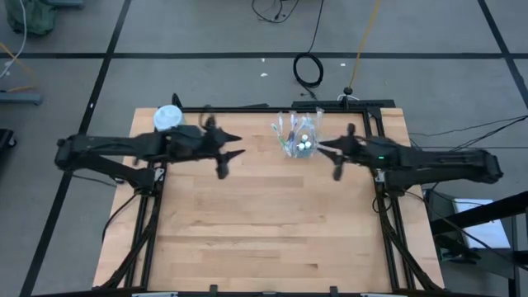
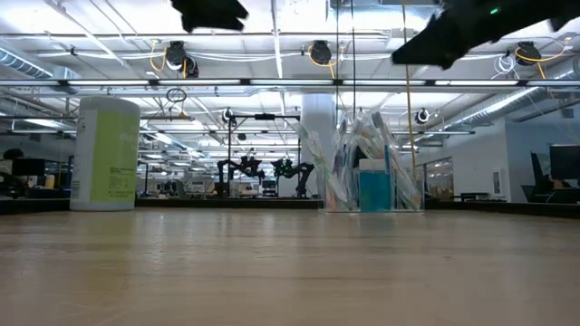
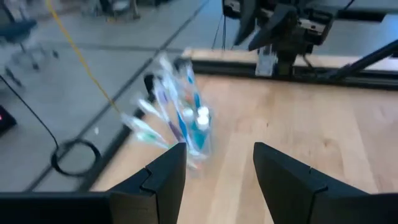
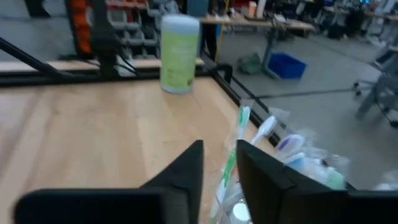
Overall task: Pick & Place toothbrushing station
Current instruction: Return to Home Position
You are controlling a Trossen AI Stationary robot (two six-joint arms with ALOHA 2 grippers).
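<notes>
The left gripper (image 1: 240, 146) hangs above the table (image 1: 272, 239), fingers spread, nothing held. The right gripper (image 1: 322, 148) is likewise raised, fingers narrowly parted, nothing between them. In the high view the clear cup (image 1: 299, 142) stands between them, at 3 o'clock of the left gripper and 9 o'clock of the right. The toothbrushes (image 1: 285, 130) fan out of it, and the teal tubes (image 2: 374, 188) stand inside. A green bottle (image 1: 168, 118) stands at 10 o'clock of the left gripper.
</notes>
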